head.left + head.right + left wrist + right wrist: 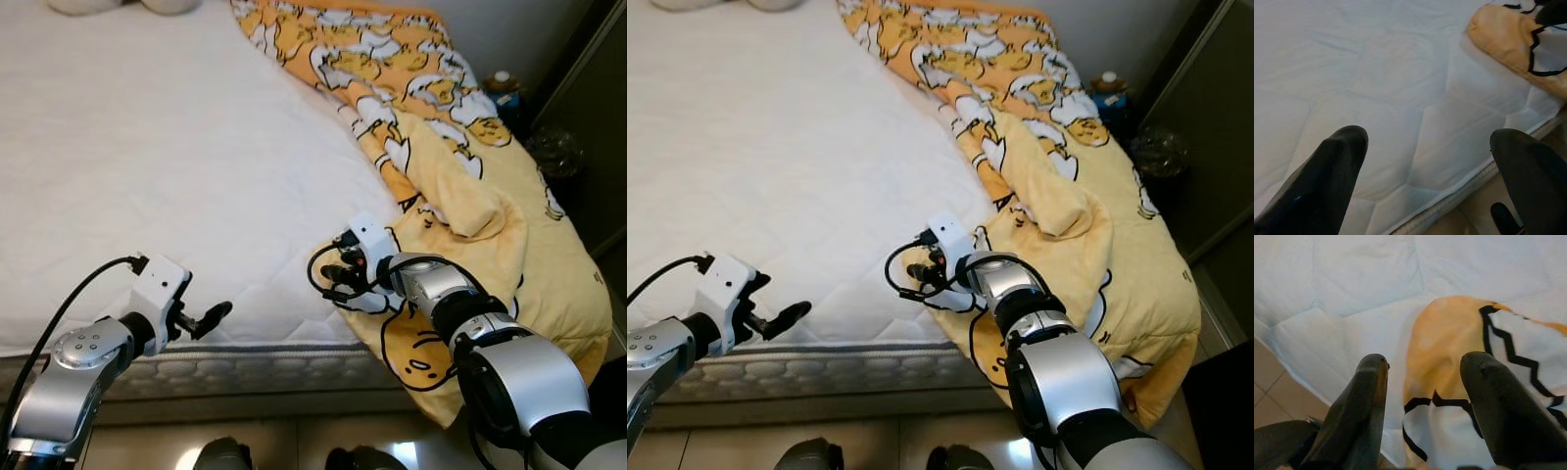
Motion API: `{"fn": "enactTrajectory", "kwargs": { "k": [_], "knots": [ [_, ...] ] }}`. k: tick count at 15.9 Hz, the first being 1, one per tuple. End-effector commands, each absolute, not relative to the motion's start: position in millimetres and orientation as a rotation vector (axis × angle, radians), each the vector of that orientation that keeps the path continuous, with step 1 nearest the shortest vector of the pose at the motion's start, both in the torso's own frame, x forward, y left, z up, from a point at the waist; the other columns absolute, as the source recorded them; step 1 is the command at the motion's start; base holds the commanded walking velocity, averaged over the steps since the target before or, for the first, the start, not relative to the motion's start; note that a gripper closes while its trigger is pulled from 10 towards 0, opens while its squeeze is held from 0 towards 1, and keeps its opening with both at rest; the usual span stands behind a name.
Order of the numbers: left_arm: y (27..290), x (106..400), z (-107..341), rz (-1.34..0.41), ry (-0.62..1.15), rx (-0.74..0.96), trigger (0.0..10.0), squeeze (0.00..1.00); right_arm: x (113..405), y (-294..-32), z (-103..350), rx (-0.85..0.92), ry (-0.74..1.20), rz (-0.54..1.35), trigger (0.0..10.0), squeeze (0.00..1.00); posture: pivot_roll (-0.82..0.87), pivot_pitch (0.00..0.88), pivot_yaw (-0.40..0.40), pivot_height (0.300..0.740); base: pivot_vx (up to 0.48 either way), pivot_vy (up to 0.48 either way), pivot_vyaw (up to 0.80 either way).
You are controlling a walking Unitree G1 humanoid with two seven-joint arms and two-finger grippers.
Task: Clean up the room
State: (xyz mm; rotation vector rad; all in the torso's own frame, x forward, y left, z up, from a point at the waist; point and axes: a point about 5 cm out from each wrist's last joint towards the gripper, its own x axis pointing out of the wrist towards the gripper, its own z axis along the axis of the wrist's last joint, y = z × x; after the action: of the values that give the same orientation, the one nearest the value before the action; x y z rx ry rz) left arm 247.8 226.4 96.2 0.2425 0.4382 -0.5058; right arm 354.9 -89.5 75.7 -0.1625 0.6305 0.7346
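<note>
Bed-making step. I have the right claw spread over the yellow blanket corner at the mattress edge, 5 o'clock; left claw spread, empty. Next: pinch corner.

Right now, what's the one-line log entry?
right gripper: open, over blanket corner | left gripper: open, above mattress edge | blanket: bunched on bed's right

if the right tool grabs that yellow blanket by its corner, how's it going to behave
The blanket looks floppy: it lies in soft folds, so it would likely sag and trail rather than lift whole. It covers the bed's right side and drapes off the edge, so probably bulky to drag. The right tool sits open over its corner.
</note>
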Motion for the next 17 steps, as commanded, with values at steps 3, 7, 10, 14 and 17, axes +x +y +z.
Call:
{"fn": "enactTrajectory", "kwargs": {
  "k": [3, 7, 10, 14, 17],
  "knots": [
    [220.8, 243.5, 96.1, -0.556, 0.455, 0.241, 10.0, 0.0, 358.9, -96.0, 78.4, -0.216, 0.671, 0.674, 10.0, 1.0, 0.07, 0.018, -0.082, 0.74, 0.0, 0.0, 0.0],
    [216.1, 240.7, 94.8, -0.59, 0.469, 0.235, 10.0, 0.0, 355.4, -99.4, 70.6, -0.264, 0.726, 0.627, 10.0, 1.0, 0.07, 0.031, -0.074, 0.74, 0.0, 0.0, 0.0],
    [211.1, 233.5, 95.5, -0.632, 0.48, 0.237, 10.0, 0.0, 351.7, -96.7, 63.6, -0.3, 0.726, 0.605, 10.0, 0.0, 0.08, 0.089, -0.078, 0.74, 0.0, 0.0, 0.0],
    [212.4, 223.1, 99.2, -0.643, 0.495, 0.247, 10.0, 0.0, 340.1, -95.4, 45.7, -0.361, 0.751, 0.596, 10.0, 0.0, 0.11, 0.142, -0.09, 0.74, 0.0, 0.0, 0.0],
    [214.2, 217.5, 99.4, -0.637, 0.506, 0.246, 10.0, 0.0, 329.8, -86.8, 35.0, -0.279, 0.779, 0.632, 10.0, 0.0, 0.13, 0.143, -0.094, 0.74, 0.0, 0.0, 0.0]
  ]
}}
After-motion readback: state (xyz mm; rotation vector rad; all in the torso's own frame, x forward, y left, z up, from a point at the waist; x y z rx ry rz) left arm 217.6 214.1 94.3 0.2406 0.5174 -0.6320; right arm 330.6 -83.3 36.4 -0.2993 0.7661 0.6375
